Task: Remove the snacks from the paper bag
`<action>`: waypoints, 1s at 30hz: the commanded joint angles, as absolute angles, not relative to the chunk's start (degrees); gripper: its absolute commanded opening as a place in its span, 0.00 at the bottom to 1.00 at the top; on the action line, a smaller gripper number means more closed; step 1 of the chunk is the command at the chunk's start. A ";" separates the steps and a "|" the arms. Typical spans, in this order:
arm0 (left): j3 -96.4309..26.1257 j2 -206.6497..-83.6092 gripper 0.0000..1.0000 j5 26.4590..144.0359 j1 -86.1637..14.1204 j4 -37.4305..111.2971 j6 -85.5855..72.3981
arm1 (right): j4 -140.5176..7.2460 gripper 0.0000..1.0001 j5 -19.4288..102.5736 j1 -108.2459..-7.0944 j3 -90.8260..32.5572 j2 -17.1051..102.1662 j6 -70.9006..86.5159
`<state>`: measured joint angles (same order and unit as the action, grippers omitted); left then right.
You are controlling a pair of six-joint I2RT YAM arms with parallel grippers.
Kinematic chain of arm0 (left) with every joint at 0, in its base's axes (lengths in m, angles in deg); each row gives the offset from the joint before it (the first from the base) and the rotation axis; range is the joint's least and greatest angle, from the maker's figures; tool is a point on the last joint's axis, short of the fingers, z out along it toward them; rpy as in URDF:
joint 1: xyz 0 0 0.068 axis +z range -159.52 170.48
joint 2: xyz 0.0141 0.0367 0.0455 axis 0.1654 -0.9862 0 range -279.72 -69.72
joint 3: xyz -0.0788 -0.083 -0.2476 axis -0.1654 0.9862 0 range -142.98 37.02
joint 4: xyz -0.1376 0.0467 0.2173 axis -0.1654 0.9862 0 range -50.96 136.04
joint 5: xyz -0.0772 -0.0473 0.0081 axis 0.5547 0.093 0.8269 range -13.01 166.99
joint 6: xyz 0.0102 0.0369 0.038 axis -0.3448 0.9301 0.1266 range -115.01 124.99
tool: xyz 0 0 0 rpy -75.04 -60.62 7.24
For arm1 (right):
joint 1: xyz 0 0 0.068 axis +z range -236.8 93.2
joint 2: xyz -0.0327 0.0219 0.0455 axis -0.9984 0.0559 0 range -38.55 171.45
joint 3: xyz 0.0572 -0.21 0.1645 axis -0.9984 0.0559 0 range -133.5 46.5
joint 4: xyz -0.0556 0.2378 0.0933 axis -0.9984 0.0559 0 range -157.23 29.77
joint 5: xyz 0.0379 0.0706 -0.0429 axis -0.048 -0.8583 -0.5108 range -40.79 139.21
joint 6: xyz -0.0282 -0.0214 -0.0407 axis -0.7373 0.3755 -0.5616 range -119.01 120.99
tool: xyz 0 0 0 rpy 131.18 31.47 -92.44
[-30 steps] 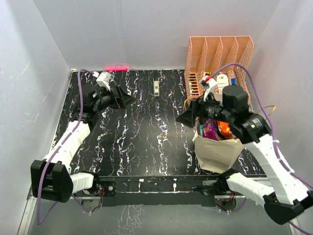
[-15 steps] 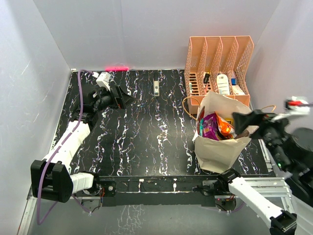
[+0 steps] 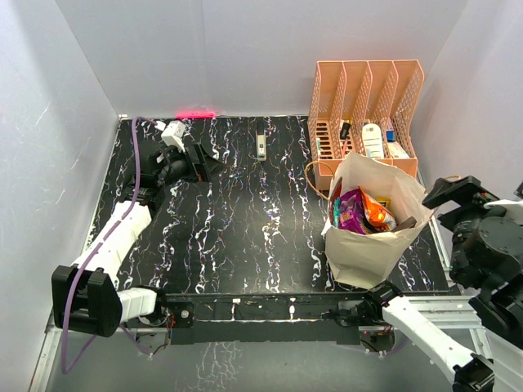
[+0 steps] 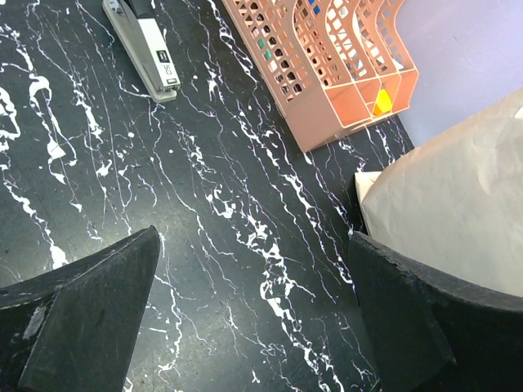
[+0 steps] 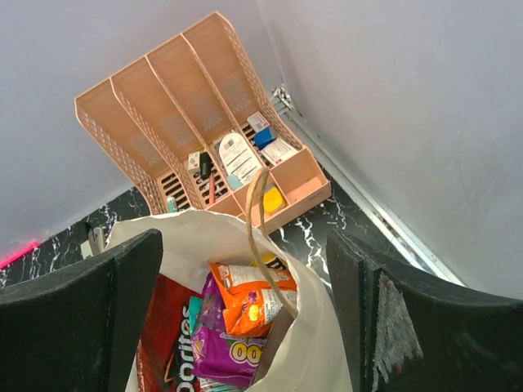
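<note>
A paper bag (image 3: pixel 372 249) stands upright at the lower right of the overhead view, with snacks (image 3: pixel 359 211) inside. The right gripper (image 3: pixel 459 189) hangs open and empty beside it. The left gripper (image 3: pixel 198 163) rests open at upper left.

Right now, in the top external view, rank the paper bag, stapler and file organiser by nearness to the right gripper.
1. Paper bag, just left of the right gripper.
2. File organiser, behind the bag.
3. Stapler, far left, mid-table.
</note>
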<state>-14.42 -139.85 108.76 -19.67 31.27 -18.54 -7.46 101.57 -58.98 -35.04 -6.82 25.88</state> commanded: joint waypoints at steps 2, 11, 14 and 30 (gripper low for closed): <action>-15.15 -140.63 0.97 108.35 -19.98 31.91 -17.60 | -10.07 0.84 106.45 -56.45 -30.13 -4.89 33.09; -15.28 -141.05 0.97 107.93 -20.07 32.36 -17.38 | -14.93 0.53 110.95 -54.98 -25.99 -1.88 32.55; -15.37 -141.07 0.97 107.81 -20.07 32.53 -17.34 | -15.96 0.46 108.88 -54.90 -25.00 -1.89 32.71; -15.46 -141.81 0.97 108.01 -20.07 32.77 -17.52 | -40.54 0.65 101.72 -54.91 -13.53 -5.52 12.59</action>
<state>-14.42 -141.71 107.79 -19.78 33.10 -18.17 -28.99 102.77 -55.29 -14.51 -5.32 20.96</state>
